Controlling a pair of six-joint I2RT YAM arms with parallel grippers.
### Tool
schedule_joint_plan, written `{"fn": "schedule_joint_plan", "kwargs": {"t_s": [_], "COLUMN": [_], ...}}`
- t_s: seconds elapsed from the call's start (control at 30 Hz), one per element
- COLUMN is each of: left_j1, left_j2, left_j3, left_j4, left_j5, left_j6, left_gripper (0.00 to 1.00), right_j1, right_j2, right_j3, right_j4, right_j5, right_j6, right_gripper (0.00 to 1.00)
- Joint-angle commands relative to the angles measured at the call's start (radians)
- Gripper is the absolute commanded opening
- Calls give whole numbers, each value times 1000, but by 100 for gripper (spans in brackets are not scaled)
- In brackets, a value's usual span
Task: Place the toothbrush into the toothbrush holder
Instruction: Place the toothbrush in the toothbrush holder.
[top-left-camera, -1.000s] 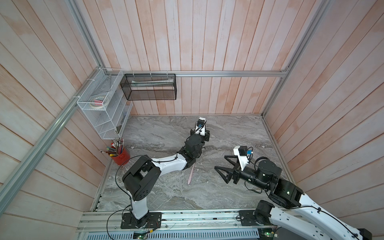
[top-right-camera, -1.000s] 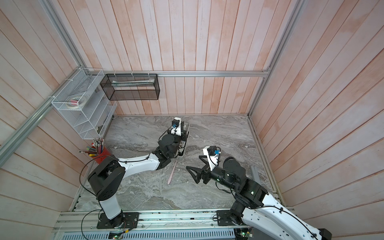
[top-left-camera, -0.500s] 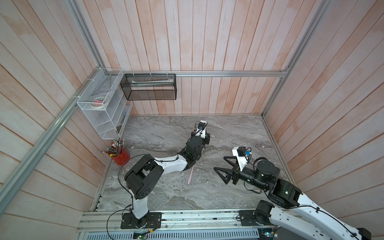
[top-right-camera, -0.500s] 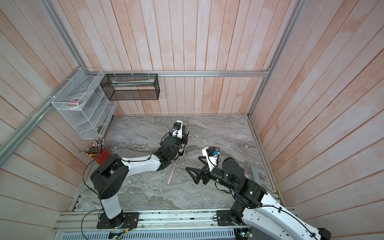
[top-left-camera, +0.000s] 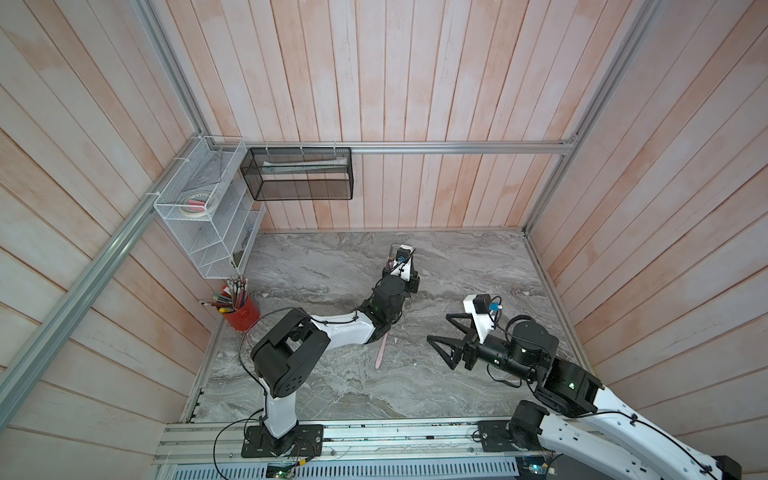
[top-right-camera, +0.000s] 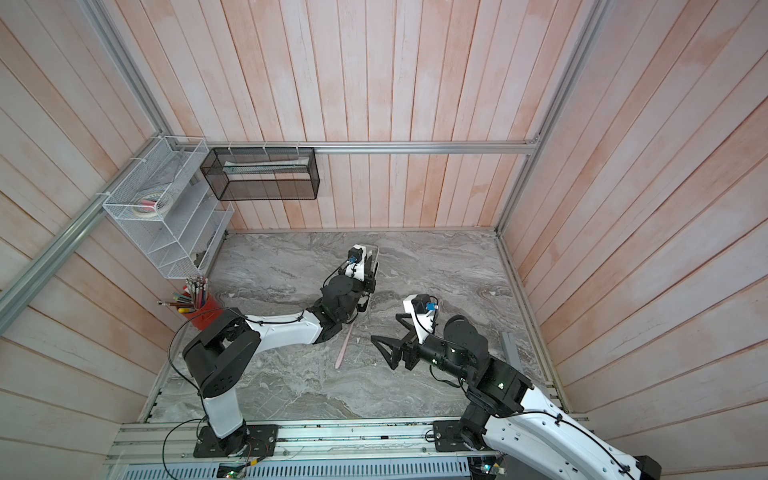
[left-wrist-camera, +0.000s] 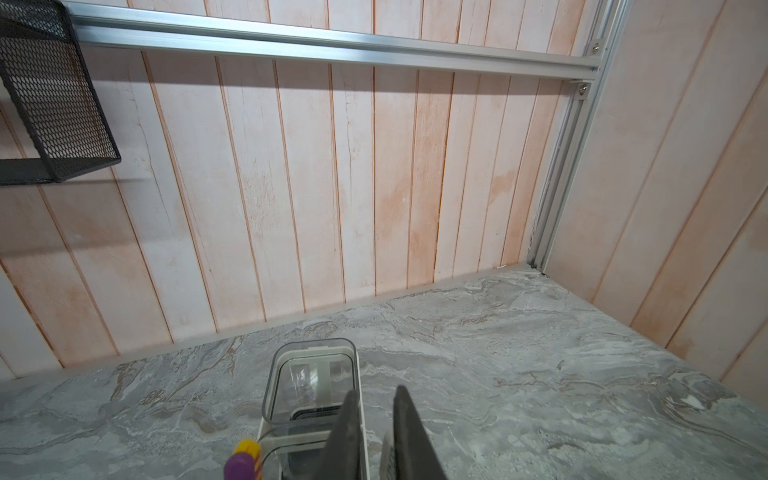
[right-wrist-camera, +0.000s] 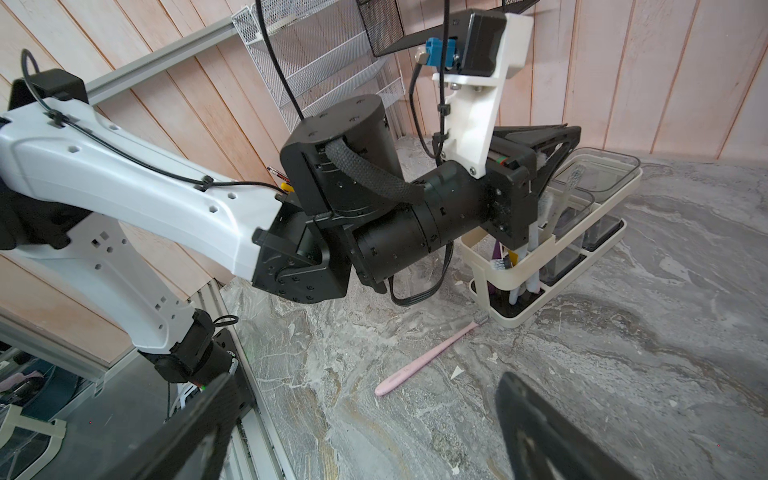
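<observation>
The cream-white toothbrush holder (right-wrist-camera: 540, 307) stands on the marble, with clear cups in its far compartments (left-wrist-camera: 309, 374). A white toothbrush (right-wrist-camera: 524, 266) stands in its near compartment beside a purple one (left-wrist-camera: 243, 461). My left gripper (left-wrist-camera: 376, 390) hovers right above the holder (top-left-camera: 392, 254); its fingers are a narrow gap apart, and the white brush's top rests against one finger only. A pink toothbrush (right-wrist-camera: 428, 353) lies flat on the marble in front of the holder, seen in both top views (top-left-camera: 381, 351) (top-right-camera: 344, 347). My right gripper (top-left-camera: 439, 328) (right-wrist-camera: 365, 380) hangs wide open, empty, just right of it.
A red pen cup (top-left-camera: 243, 316) stands at the left wall under a white wire-mesh rack (top-left-camera: 208, 212). A black mesh basket (top-left-camera: 299, 174) hangs on the back wall. Wooden walls close in three sides, and a metal rail (top-left-camera: 374, 436) runs along the front.
The left gripper's fingers have parted a little around the white toothbrush, and the gripper has sunk slightly over the holder. The right arm and the pink toothbrush have not moved.
</observation>
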Motion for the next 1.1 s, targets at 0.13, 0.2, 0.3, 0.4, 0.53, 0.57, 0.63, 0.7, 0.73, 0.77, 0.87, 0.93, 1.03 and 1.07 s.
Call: {"fn": "schedule_joint_plan", "kwargs": {"t_s": [0.13, 0.2, 0.3, 0.4, 0.53, 0.57, 0.63, 0.7, 0.73, 0.77, 0.87, 0.93, 1.03, 1.07], "left_j1": [3, 3, 2, 3, 2, 3, 3, 3, 3, 3, 3, 3, 3, 3], "left_j2": [23, 23, 20, 17, 4, 0, -10, -20, -27, -32, -52, -72, -118, -140], "left_j3": [-21, -20, -10, 10, 43, 51, 80, 112, 127, 138, 165, 176, 194, 196], "left_j4": [-5, -5, -4, -11, -23, -24, -36, -49, -56, -62, -77, -81, -108, -121], "left_j5": [12, 10, 9, 11, 19, 21, 20, 20, 18, 17, 15, 7, -8, -20], "left_j6": [-21, -17, -4, 12, 30, 38, 57, 83, 95, 103, 128, 143, 164, 169], "left_gripper": [24, 27, 30, 34, 45, 48, 58, 64, 68, 69, 74, 77, 78, 78], "right_j1": [-5, -5, -5, -5, -5, -5, -5, -5, -5, -5, -5, -5, -5, -6], "right_j2": [7, 8, 9, 9, 9, 9, 12, 16, 17, 17, 15, 20, 54, 75], "right_j3": [-11, -9, -5, -2, 1, 3, 8, 16, 19, 22, 29, 36, 56, 64], "right_j4": [27, 27, 24, 23, 23, 20, 11, 1, 0, -2, -13, -27, -77, -100], "right_j5": [-19, -19, -22, -22, -20, -17, 1, 8, 10, 12, 32, 53, 111, 139], "right_j6": [4, 3, 2, 2, 5, 7, 12, 15, 17, 20, 30, 40, 50, 59], "right_gripper": [98, 98, 98, 98, 98, 98, 98, 98, 98, 98, 98, 98, 98, 98]}}
